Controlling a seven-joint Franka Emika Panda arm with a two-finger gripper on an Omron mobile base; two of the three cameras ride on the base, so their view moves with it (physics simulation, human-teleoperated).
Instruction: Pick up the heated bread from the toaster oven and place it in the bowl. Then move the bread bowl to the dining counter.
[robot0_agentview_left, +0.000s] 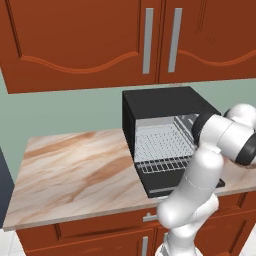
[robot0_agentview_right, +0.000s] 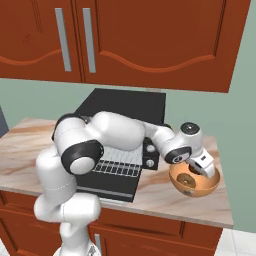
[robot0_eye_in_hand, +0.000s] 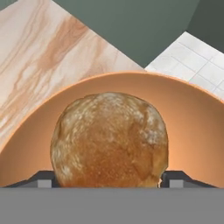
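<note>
The heated bread (robot0_eye_in_hand: 109, 140), round and orange-brown, sits low inside the orange-tan bowl (robot0_eye_in_hand: 192, 122), and my gripper (robot0_eye_in_hand: 109, 179) is shut on it, one dark fingertip against each side. In the right base view the gripper (robot0_agentview_right: 200, 170) reaches down into the bowl (robot0_agentview_right: 200, 189), where the bread (robot0_agentview_right: 186, 180) shows by the inner wall. The bowl stands on the marbled worktop just right of the black toaster oven (robot0_agentview_right: 125, 105). The toaster oven (robot0_agentview_left: 160, 102) has its door down and its wire rack (robot0_agentview_left: 162, 142) bare. The dining counter is out of view.
Red-brown wall cabinets (robot0_agentview_left: 100, 40) hang over the marbled worktop (robot0_agentview_left: 75, 170), which stretches wide to the left of the oven. The worktop's right edge (robot0_agentview_right: 227, 200) lies close beside the bowl. My arm (robot0_agentview_right: 120, 132) crosses in front of the oven's knobs.
</note>
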